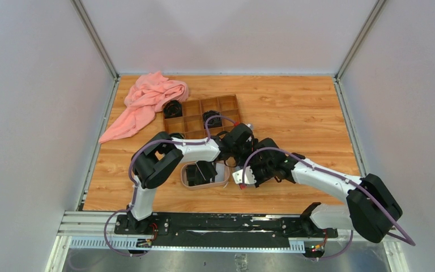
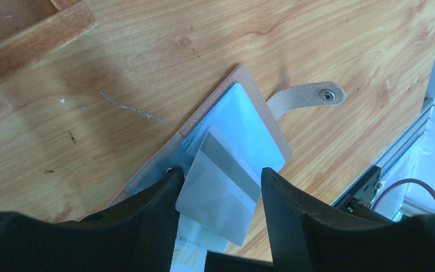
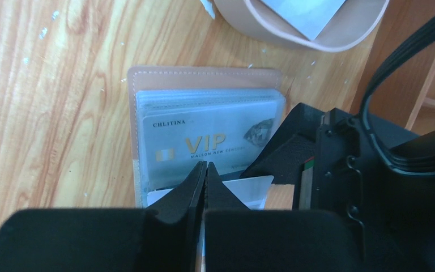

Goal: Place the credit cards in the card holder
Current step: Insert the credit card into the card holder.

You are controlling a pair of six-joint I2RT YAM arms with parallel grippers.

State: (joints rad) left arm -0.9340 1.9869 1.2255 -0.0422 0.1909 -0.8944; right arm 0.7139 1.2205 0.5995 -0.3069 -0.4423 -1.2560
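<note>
Two grippers meet over an open card holder near the table's front edge.

Right gripper (image 3: 205, 178) is pinched fully shut, tips over the gold-lettered VIP card (image 3: 209, 141) lying crosswise in the tan card holder (image 3: 204, 76); left gripper (image 2: 218, 190) stands half open around a grey striped card (image 2: 221, 190), its long axis slanting into the pale blue pocket. Beyond: oval tray (image 1: 182, 175), wooden compartment box (image 1: 195, 122), pink cloth (image 1: 147, 102).

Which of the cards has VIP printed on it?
The pale grey card already sitting in the card holder, gold VIP lettering showing. The card with the grey stripe between the left claw's fingers shows none.
</note>
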